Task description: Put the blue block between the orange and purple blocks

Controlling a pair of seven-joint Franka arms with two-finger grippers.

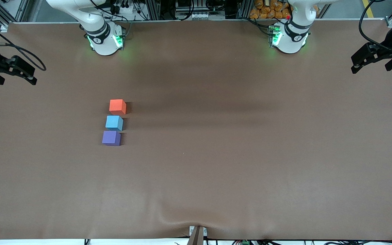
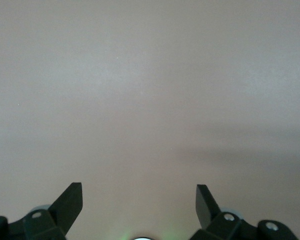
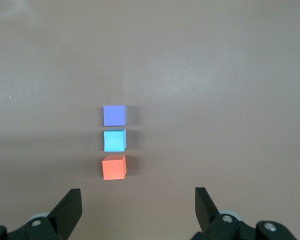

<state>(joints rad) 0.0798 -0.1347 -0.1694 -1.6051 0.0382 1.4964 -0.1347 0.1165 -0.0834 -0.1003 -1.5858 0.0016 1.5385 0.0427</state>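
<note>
Blue block (image 1: 114, 122) sits btwn orange block (image 1: 117, 106) & purple block (image 1: 111, 138). Looks light, stiff, matte; grip free side faces. Left hand (image 2: 139, 200) & right hand (image 3: 138, 202) open, both waiting at tabletop (image 1: 250, 153) ends

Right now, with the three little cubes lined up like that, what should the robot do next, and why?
Probably nothing more than stay parked. The blue block already sits between the orange block and the purple block, in one short row. The right pincer and the left pincer are both open, hold nothing, and hang at their own ends of the table.

White arms w/ black grippers (image 1: 369, 59), green base lights, black cables.
</note>
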